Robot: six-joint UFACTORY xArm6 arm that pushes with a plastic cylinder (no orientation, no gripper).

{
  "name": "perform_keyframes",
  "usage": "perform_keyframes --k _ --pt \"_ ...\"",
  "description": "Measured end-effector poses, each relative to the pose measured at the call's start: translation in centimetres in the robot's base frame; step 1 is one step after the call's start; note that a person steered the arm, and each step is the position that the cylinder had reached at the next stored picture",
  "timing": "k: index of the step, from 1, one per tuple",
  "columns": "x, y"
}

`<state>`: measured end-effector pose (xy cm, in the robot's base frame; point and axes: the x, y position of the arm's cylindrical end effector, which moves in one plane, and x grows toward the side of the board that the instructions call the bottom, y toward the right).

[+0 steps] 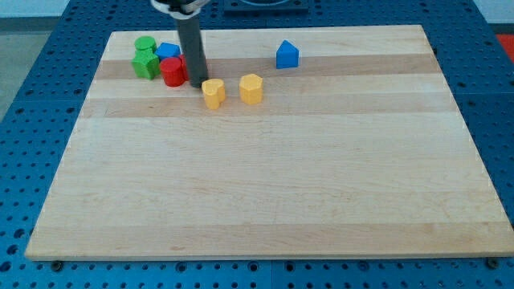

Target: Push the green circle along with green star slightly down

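Eight blocks sit on the wooden board [265,193], all in its upper part, and I take them from the view's left. Farthest left, near the top-left corner, the green circle [144,43] sits at the board's upper edge with the green star [146,63] directly below it; the two look to be touching, though I cannot be sure of it. Just to the right of the circle is a blue block [168,51], partly hidden, so I cannot make out its shape. Below that blue block and right of the star sits a red block [173,71], close against both; its shape I also cannot make out.

Next comes my rod [191,48], partly hiding a second red block and standing upright from the view's top, with my tip [198,83] down on the board just beside the first red block's right side and just above and left of a yellow heart [213,92]. The tip is apart from both green blocks, with the first red block lying between. This arm carries no gripper, so nothing is grasped or released; the rod only pushes.

Right of the heart, a little apart, is a second yellow block [251,88], roughly hexagonal. Farther right and higher, well apart from the rest, stands a blue house-shaped block [287,54].
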<state>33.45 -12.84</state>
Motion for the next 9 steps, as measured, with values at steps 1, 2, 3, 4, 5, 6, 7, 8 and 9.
perform_keyframes --k 1,2,3,4,5,6,7,8,9 --pt "2.3 -3.1" --pt "2.7 -8.1" --pt "1.5 -13.5" --pt "-0.7 -17.5" --pt "-4.1 -17.6" --pt "-9.4 -17.0" --pt "-12.9 -14.6" --pt "-14.2 -10.2" --pt "-13.9 -8.0"
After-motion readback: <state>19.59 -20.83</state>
